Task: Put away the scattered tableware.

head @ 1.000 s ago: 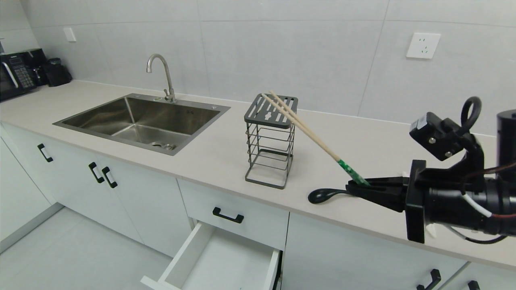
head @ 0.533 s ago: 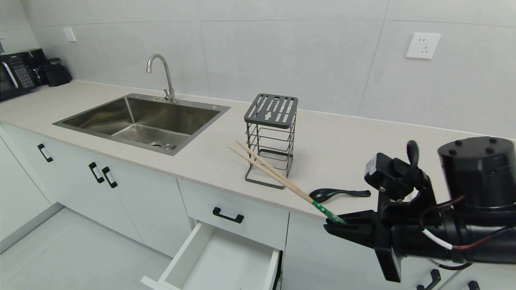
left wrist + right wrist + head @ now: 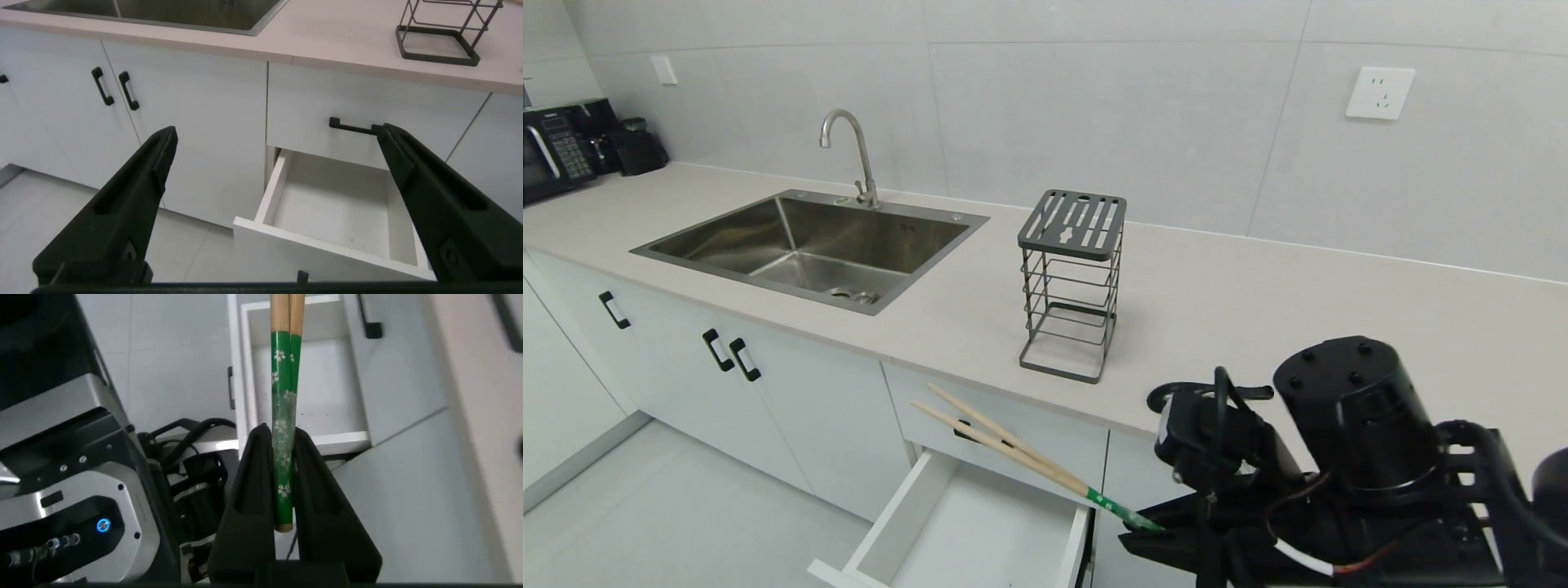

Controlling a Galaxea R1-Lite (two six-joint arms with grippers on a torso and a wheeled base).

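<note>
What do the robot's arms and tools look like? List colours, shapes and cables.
The right arm is matt black: a round, bolt-dotted cylindrical joint housing, a boxy black camera block, a looped black cable and thin white and red wires. The right tool has two narrow black fingers. The left tool has two long, flat, tapering black fingers.

Two chopsticks (image 3: 1045, 471) are pinched in the right gripper (image 3: 1143, 527). One open drawer (image 3: 894, 512) lies under their far tips. Beyond the gripper, on one counter (image 3: 1258, 310), are one spoon (image 3: 1254, 392), one wire rack (image 3: 1072, 282), one sink (image 3: 882, 237) and one tap (image 3: 849, 151).
</note>
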